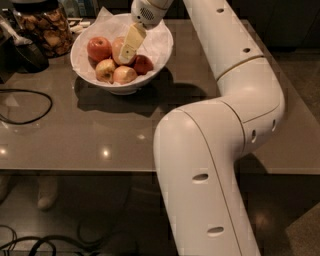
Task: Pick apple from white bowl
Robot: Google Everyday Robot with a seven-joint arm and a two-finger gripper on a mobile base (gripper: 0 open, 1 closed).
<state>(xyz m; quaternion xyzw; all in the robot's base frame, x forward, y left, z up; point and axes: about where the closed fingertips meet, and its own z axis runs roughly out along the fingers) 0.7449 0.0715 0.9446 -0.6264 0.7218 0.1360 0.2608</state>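
Camera view gives you the arm (235,105) reaching from the lower right, across the table (100,135), to the bowl (161,55) at the far left. The gripper (127,50) is down inside the bowl, tilted, with its pale yellow fingers over the apple (116,49). It covers most of the apple's right side, so you cannot tell how wide it is set or whether it has a hold.

The apple sits near the middle of the bowl, among the other fruit. A red apple (99,48) lies just to its left, and a darker red one (144,64) is just to the right of the gripper. Two small yellow apples (106,70) (124,75) lie side by side in front, touching each other.

White paper (106,15) lines the bowl and sticks up past the far rim. A jar (42,27) stands near the bowl on the left, and a black cable (30,107) loops over the table's left edge.
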